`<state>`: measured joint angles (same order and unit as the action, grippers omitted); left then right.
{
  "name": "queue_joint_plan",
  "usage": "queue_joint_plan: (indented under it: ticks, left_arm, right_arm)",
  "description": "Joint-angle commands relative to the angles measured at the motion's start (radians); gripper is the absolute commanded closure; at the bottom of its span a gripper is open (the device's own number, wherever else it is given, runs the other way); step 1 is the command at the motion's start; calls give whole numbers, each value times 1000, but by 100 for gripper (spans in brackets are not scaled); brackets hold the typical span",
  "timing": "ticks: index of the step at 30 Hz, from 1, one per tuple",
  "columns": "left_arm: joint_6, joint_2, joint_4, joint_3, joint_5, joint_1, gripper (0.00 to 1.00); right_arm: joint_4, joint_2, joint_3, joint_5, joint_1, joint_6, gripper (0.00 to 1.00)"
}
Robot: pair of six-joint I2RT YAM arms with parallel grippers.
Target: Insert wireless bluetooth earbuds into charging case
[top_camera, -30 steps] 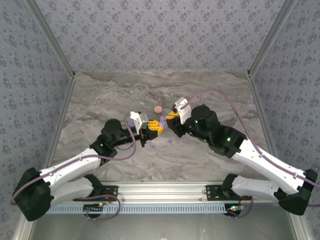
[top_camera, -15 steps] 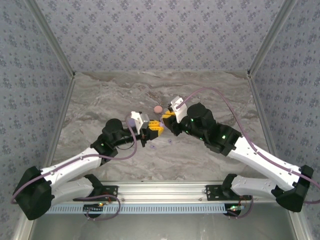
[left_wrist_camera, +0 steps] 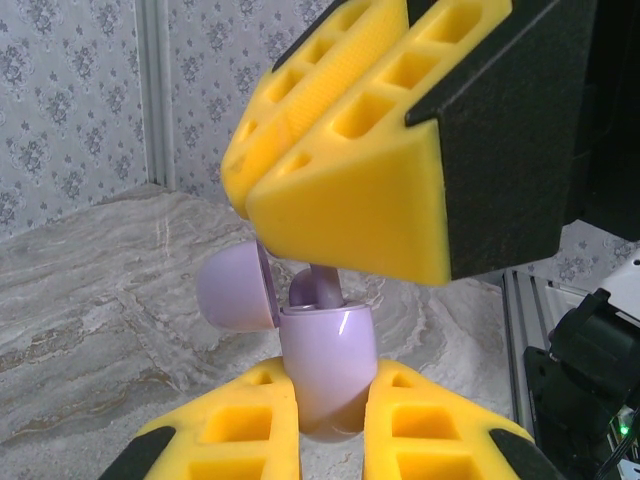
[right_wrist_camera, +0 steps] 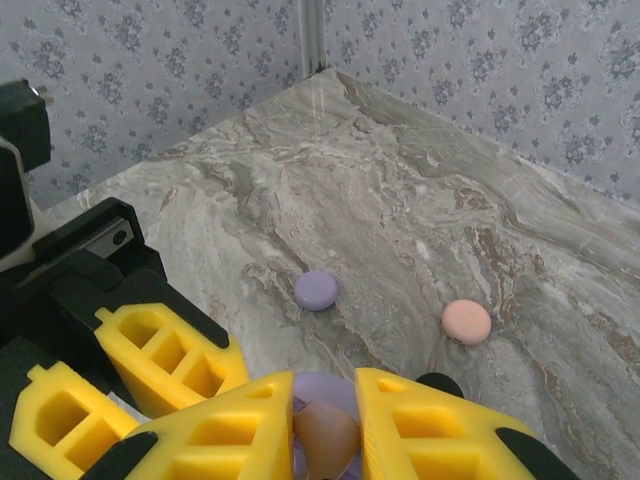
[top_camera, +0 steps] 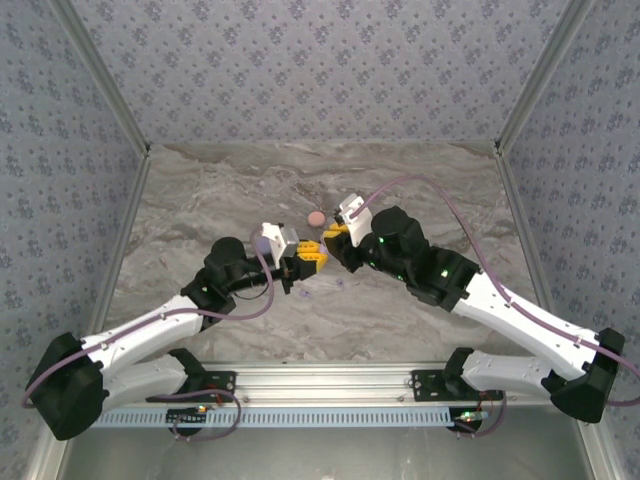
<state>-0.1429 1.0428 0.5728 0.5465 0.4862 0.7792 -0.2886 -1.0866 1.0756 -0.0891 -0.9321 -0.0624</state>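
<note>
Right fingers leftward; pink case, lavender case beyond

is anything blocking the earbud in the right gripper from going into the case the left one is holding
Nothing visible does. The left gripper holds the charging case upright with its lid swung open to one side, and the earbud under the right gripper sits right at the case's open mouth.

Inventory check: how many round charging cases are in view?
3: an open lavender case in the left gripper; a closed lavender case and a pink case on the table. Others may be hidden.
</note>
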Motion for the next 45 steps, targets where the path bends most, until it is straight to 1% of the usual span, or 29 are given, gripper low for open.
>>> queue_joint_plan:
  ticks: [1,6,10,15,21,24,26,29,31,36,45]
  left_arm:
    - [3,-1,29,37,20,5,100]
    - [0,-4,31,37,19,6,100]
    - [0,-6,34,35,19,6,100]
    - [-2,-9,36,32,19,5,100]
    - [-7,-17,52,26,24,7,100]
    - [-16,-22,75,17,24,8,100]
    - [-25,-24,101,8,25,7,100]
    - [-46,-24,150,-4,28,7,100]
    - [-55,-24,183,-9,29,11,100]
    - [-48,-29,201,-1,28,28,100]
    - [-32,-33,181,7,22,41,100]
  right_arm:
    - [-14,5,-16,10,-6,-14,77]
    - [-12,1,-23,34,-7,-25,76]
    - [0,11,-19,63,-4,-40,71]
    - [4,47,10,115,26,-48,58]
    - [7,119,9,213,128,-135,47]
    - [2,142,-13,295,194,-184,39]
    - [2,148,-28,371,234,-217,33]
    - [-2,143,-40,450,274,-257,23]
    - [-13,132,-36,466,280,-268,19]
    - [-63,97,-10,460,280,-269,18]
    - [-69,86,-3,440,293,-279,18]
